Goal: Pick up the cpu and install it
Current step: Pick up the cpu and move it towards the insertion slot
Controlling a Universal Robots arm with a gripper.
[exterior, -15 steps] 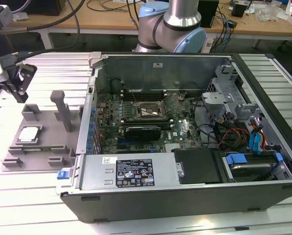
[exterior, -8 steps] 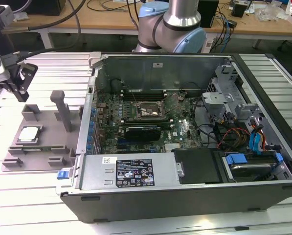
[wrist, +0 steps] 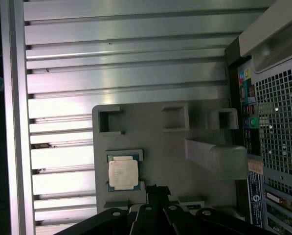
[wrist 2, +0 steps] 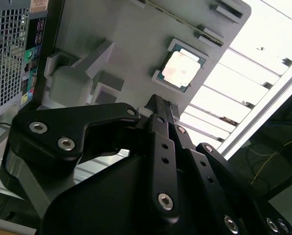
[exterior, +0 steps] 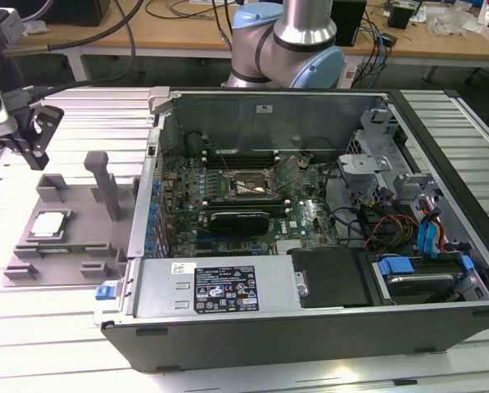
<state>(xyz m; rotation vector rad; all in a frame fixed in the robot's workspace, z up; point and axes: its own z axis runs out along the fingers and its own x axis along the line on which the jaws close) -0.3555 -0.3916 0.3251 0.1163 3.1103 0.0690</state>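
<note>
The cpu (exterior: 49,225), a small square chip with a shiny silver top, lies flat in a recess of the grey fixture plate (exterior: 80,209) on the exterior view's left. Both wrist views show the cpu (wrist 2: 180,70) (wrist: 123,173). My gripper (exterior: 38,154) hangs above the table, beyond the fixture's far left corner and apart from the cpu. In both wrist views the black fingers meet at a narrow tip with nothing between them, gripper (wrist 2: 158,103) (wrist: 155,190) shut. The open socket (exterior: 242,187) sits on the motherboard inside the computer case.
The open computer case (exterior: 310,311) fills the middle and right of the exterior view. Grey posts (exterior: 105,184) and blocks (exterior: 52,188) stand on the fixture plate. The table is ribbed aluminium (wrist: 126,73). The arm's base (exterior: 289,49) rises behind the case.
</note>
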